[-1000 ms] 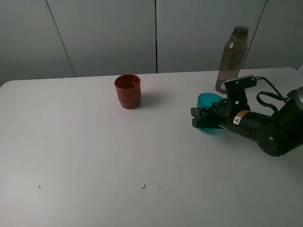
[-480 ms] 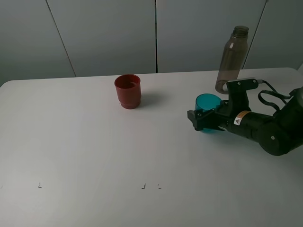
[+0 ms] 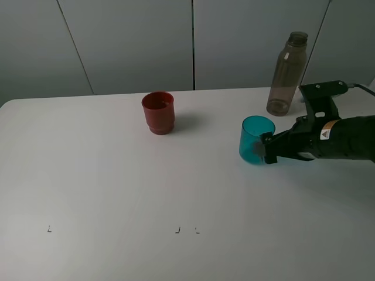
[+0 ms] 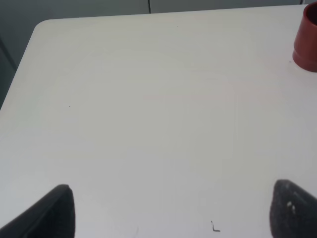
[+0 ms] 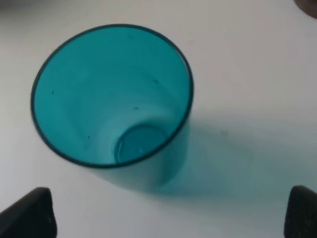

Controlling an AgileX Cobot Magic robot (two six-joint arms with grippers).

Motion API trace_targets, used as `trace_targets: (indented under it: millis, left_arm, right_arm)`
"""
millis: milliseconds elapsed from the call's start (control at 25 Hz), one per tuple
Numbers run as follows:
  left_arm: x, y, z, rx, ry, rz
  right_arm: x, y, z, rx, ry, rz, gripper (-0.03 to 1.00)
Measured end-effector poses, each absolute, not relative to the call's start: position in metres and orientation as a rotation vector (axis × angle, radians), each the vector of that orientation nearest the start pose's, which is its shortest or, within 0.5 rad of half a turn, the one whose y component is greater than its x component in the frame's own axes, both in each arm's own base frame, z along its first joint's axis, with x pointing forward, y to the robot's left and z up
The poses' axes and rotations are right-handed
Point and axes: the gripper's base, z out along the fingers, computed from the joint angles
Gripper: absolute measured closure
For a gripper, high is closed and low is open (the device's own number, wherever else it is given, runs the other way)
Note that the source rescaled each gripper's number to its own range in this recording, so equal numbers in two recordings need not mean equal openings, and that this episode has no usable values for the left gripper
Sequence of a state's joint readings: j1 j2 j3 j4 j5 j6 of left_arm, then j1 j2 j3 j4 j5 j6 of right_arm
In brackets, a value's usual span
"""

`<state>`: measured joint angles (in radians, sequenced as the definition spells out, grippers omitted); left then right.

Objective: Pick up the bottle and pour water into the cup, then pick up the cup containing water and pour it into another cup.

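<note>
The teal cup (image 3: 256,139) stands upright on the white table (image 3: 117,187), right of centre. My right gripper (image 3: 269,150) sits just to its right, open, with its fingertips drawn back from the cup's side. In the right wrist view the cup (image 5: 111,96) lies ahead of the open gripper (image 5: 166,218), and nothing is between the fingertips (image 5: 29,213). Behind the cup stands the tall smoky bottle (image 3: 287,73). The red cup (image 3: 158,112) is at the middle back, and its edge (image 4: 308,39) shows in the left wrist view. My left gripper (image 4: 171,213) hovers open over bare table.
A grey panelled wall runs behind the table's far edge. Small dark marks (image 3: 186,230) dot the table near the front. The left arm is outside the exterior high view.
My right gripper has opened, let go of the teal cup, and drawn back to the right. The cup now stands free and upright. Bottle and red cup have not moved.
</note>
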<state>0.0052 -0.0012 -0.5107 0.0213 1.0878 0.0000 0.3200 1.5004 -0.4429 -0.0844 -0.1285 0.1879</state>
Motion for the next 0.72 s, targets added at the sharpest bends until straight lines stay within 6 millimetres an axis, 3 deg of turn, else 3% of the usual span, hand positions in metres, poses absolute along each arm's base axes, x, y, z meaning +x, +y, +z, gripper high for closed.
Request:
trace_targets:
  millis: [240,400,560,720]
  left_arm:
    - [-0.007,0.002,0.278,-0.007,2.059,0.029]
    - [-0.007,0.002,0.278,-0.007,2.059,0.029]
    - [-0.007,0.002,0.278,-0.007,2.059,0.029]
    - [-0.007,0.002,0.278,-0.007,2.059,0.029]
  right_arm:
    - [0.194,0.063,0.209,-0.215,2.358,0.207,-0.03]
    - [0.161,0.051,0.249,-0.158,2.319,0.221,-0.03]
    - [0.116,0.035,0.269,-0.132,2.317,0.217,-0.03]
    - [0.079,0.022,0.274,-0.119,2.334,0.206,-0.03]
